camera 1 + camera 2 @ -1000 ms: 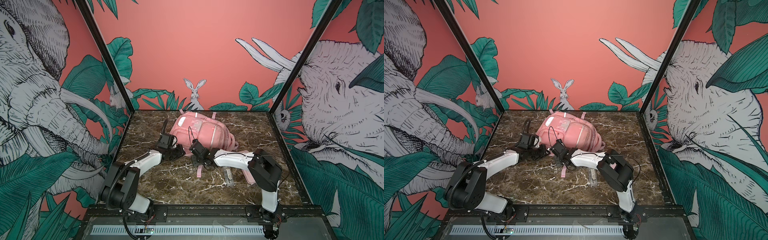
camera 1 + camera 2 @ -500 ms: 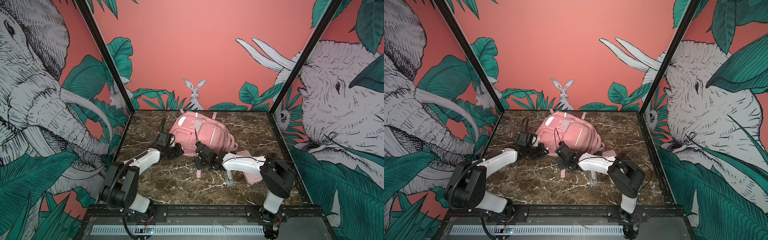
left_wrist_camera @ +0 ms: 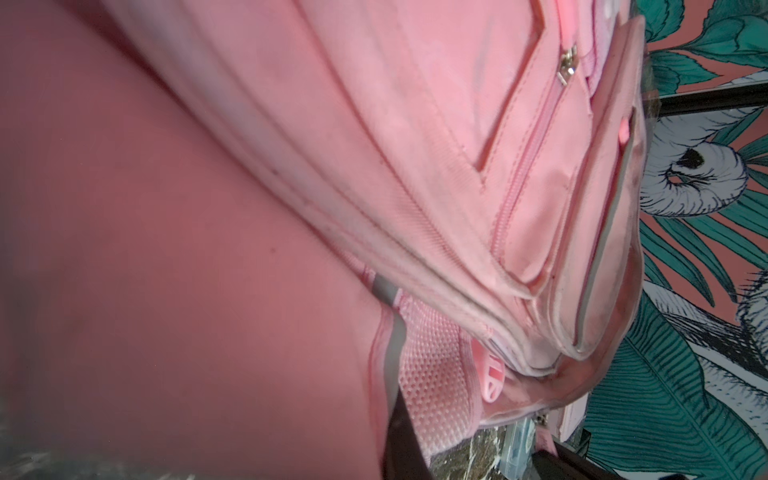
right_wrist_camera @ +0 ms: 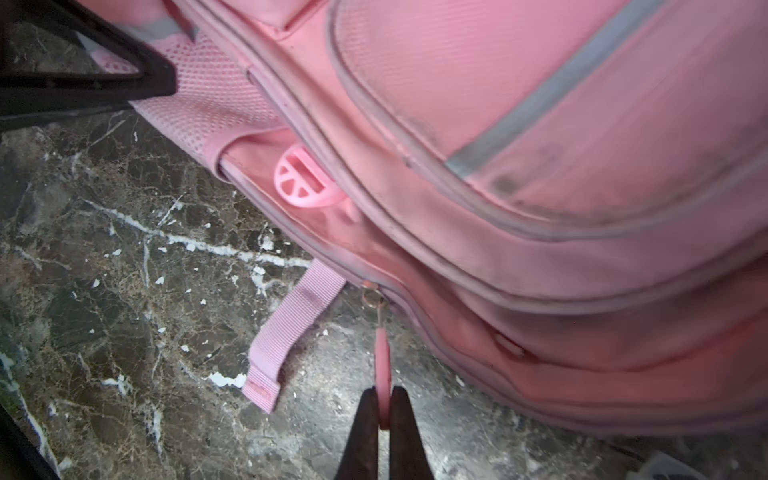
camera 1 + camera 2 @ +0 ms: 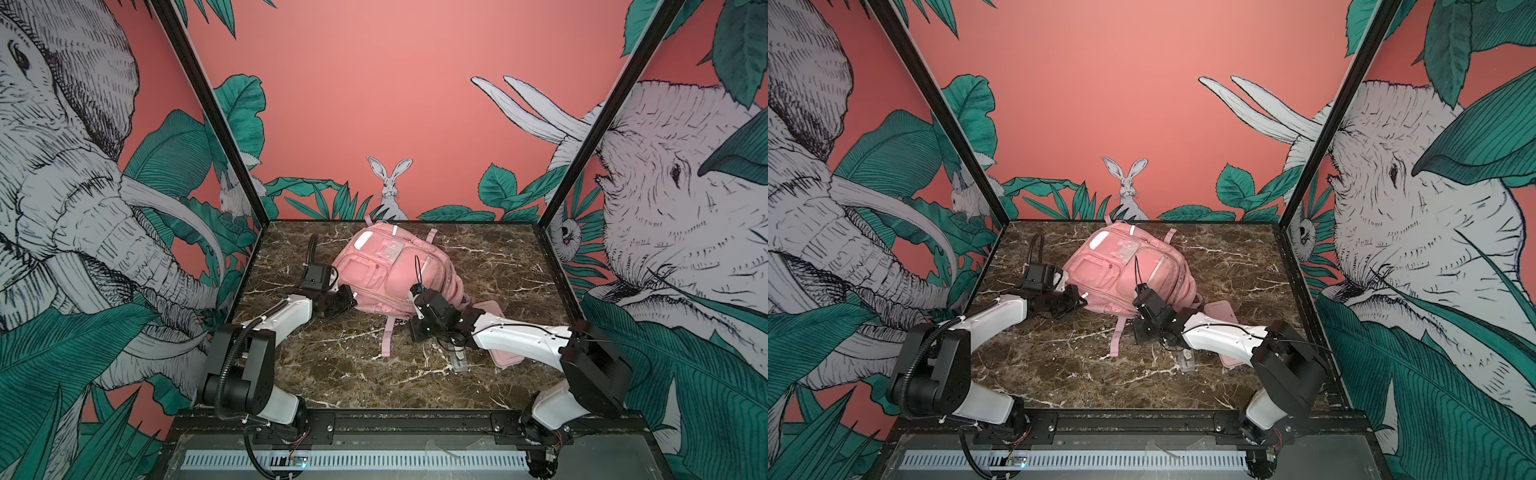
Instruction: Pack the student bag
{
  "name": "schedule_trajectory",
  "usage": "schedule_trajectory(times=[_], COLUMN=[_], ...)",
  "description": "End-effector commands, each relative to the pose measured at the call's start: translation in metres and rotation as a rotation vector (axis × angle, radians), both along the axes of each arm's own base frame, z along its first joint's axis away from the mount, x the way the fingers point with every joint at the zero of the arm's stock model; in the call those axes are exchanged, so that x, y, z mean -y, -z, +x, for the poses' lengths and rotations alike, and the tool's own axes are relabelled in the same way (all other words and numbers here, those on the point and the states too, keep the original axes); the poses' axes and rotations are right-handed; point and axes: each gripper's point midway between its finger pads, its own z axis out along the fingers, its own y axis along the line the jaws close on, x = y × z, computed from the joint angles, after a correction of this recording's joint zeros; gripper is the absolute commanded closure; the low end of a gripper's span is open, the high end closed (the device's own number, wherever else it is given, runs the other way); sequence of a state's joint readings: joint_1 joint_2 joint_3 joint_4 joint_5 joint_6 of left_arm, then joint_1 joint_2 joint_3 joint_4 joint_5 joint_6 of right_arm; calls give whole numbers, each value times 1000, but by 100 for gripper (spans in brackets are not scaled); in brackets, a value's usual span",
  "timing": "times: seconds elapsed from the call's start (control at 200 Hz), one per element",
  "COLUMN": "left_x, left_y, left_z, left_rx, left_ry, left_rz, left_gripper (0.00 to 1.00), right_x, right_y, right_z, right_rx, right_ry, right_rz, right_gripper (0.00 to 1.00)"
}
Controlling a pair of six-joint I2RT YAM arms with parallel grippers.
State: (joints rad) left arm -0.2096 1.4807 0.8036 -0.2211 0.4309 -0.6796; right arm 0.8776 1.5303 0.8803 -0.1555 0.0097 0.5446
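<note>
Robot lab cell: marble bench (image 5: 332,374) boxed by black posts (image 5: 210,112) and printed jungle panels (image 5: 374,83); left arm (image 5: 291,312) and right arm (image 5: 519,338) mounted on a front rail (image 5: 415,424).

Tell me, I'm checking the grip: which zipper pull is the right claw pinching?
The pink tab on the student bag's zip nearest the table; the pocket's metal pull hangs free.

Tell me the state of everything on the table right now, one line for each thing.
student bag: lying front up, visible pockets zipped.
zip pull: pinched, pulled straight from its slider.
right tool: shut on the zip pull.
left tool: shut, at the bag's corner; grip unclear.
pencil case: flat on the table, partly under the right arm.
</note>
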Motion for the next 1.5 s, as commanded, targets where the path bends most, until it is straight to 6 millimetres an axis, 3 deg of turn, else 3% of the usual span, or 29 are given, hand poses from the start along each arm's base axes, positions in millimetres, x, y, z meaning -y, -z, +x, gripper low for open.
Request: schedule_trajectory(times=[0.0, 0.265, 0.405, 0.695, 0.905, 1.025, 1.205, 1.365, 1.495], left_x=[-16, -32, -38, -32, -23, -17, -22, -32, -24], left_y=[-25, -26, -26, -27, -30, -37, -43, -45, -37], left_z=[20, 25, 29, 64, 101, 112, 90, 44, 4], left_rx=[103, 103, 101, 98, 104, 113, 107, 93, 61], left_ry=[-41, -74, -88, -117, -110, -85, -60, -41, -19], left_rz=[33, 50, 54, 17, -18, -31, 5, 62, 41], left_gripper=[100, 100, 100, 96, 77, 60, 41, 38, 38], right_x=[27, 77, 88, 44, -4, -31, -71, -95, -101], right_y=[6, 7, 4, -2, -10, -16, -22, -25, -21], right_z=[0, 7, 9, 0, -8, -5, 0, -7, -14], right_rx=[-17, -17, -11, -43, -46, -44, -57, -76, -92], right_ry=[31, 116, 134, 8, -96, -132, -184, -246, -277], right_rz=[-44, -109, -142, -51, 11, 49, 113, 141, 143], right_gripper=[100, 100, 100, 100, 100, 100, 100, 100, 100])
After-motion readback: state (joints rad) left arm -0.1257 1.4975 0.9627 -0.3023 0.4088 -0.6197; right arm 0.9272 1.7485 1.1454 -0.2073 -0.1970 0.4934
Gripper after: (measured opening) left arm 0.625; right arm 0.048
